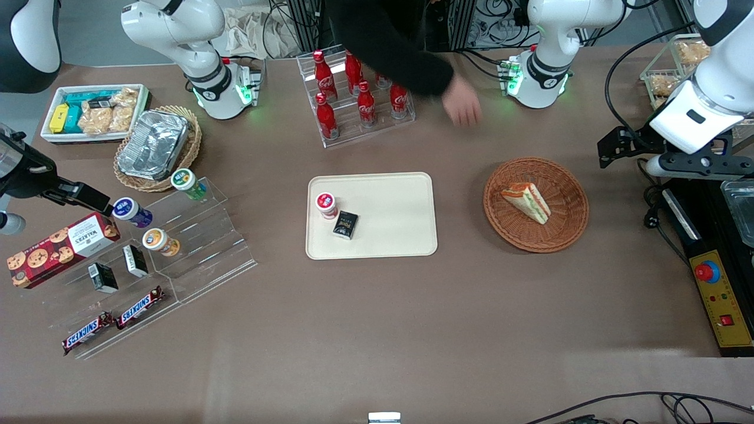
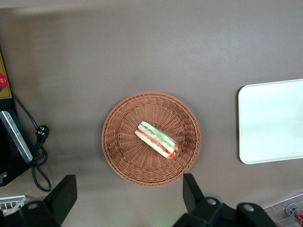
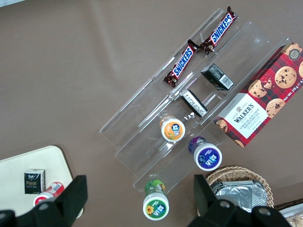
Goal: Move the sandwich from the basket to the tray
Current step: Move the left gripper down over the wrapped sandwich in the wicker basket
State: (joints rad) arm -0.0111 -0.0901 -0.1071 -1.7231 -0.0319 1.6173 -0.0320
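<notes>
The sandwich (image 1: 526, 202) is a pale wedge with orange-red and green layers. It lies in the round reddish-brown wicker basket (image 1: 565, 227), and both show in the left wrist view (sandwich (image 2: 157, 139), basket (image 2: 123, 151)). The cream tray (image 1: 400, 235) lies beside the basket toward the parked arm's end; its edge shows in the left wrist view (image 2: 270, 123). My left gripper (image 1: 692, 165) hangs high above the table, off the basket toward the working arm's end. In the left wrist view the gripper (image 2: 128, 191) is open and empty, with its fingers wide apart.
On the tray stand a small red-capped jar (image 1: 326, 205) and a black packet (image 1: 345, 225). A person's hand (image 1: 462, 107) reaches over the table near the rack of cola bottles (image 1: 359, 100). A control box with a red button (image 1: 718, 294) lies at the working arm's end.
</notes>
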